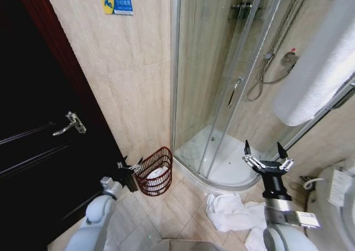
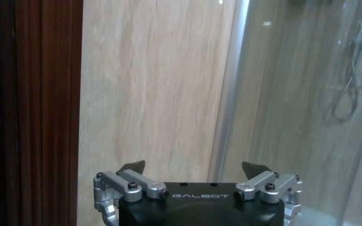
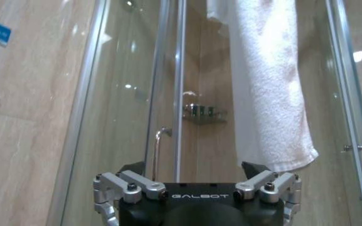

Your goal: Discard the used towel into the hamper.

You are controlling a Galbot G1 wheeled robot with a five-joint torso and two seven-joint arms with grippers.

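At the far left stands a dark door [image 1: 39,151] with a silver lever handle [image 1: 69,123]. Beside it is a beige tiled wall [image 1: 133,68] carrying a small blue and yellow sign [image 1: 116,2]. My left tool [image 1: 128,167] is held low in front of that wall, just beside the hamper [image 1: 155,170], its fingers spread apart with nothing between them; from the left wrist view the same tool [image 2: 193,168] points at the bare wall next to the dark door frame [image 2: 43,108].

The hamper sits on the tiled floor [image 1: 177,212] in the corner between the wall and the glass shower enclosure [image 1: 222,79], and something white lies inside it. Right of the hamper, a crumpled white towel [image 1: 233,212] lies on the floor just outside the curved shower tray [image 1: 222,162].

My right tool [image 1: 265,152] is raised above that towel, apart from it, fingers spread wide and empty. In the right wrist view the tool [image 3: 193,168] faces the shower glass, where a second white towel [image 3: 266,84] hangs. At the far right edge, part of a white toilet [image 1: 333,206] shows.
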